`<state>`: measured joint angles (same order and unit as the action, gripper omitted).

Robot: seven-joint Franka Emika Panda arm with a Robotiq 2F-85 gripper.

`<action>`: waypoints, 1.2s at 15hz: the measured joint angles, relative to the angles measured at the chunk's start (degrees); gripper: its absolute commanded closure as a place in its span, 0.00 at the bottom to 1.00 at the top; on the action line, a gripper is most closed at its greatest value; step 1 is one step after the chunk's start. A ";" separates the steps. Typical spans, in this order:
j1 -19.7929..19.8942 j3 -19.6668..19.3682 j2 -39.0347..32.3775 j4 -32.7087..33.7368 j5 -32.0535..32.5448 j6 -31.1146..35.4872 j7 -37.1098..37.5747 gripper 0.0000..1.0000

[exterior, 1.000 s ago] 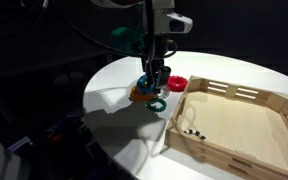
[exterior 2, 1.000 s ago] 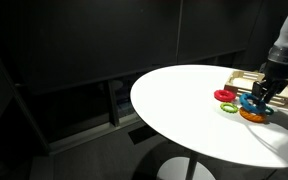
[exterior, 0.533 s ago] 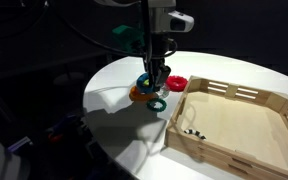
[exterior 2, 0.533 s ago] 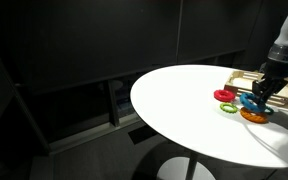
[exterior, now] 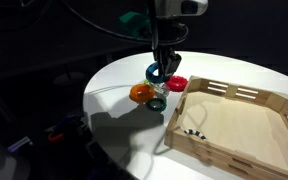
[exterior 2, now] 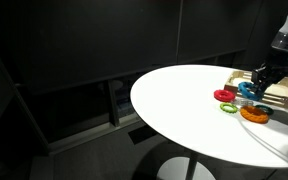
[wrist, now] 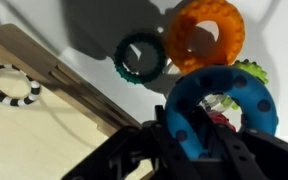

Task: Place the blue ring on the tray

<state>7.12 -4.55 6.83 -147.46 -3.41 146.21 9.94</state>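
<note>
Your hand (exterior: 159, 70) pinches the blue ring (exterior: 152, 72) clear of the worktop (exterior: 114, 80), just above the orange ring (exterior: 141, 93), and the tray (exterior: 234, 92) lies below and beside it, so your move is probably sideways over the near rim.

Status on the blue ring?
Pincer shut on blue ring, held above table. Not over tray yet. Orange ring below; path to tray looks open.
</note>
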 measured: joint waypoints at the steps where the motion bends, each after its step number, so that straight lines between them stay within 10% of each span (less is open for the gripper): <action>1: 0.21 -0.52 0.30 0.71 -0.02 -0.15 0.05 0.89; 18: 6.20 -7.31 -8.48 12.07 1.47 3.10 10.51 0.89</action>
<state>13.32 -11.86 -1.65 -135.39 -1.94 149.31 20.46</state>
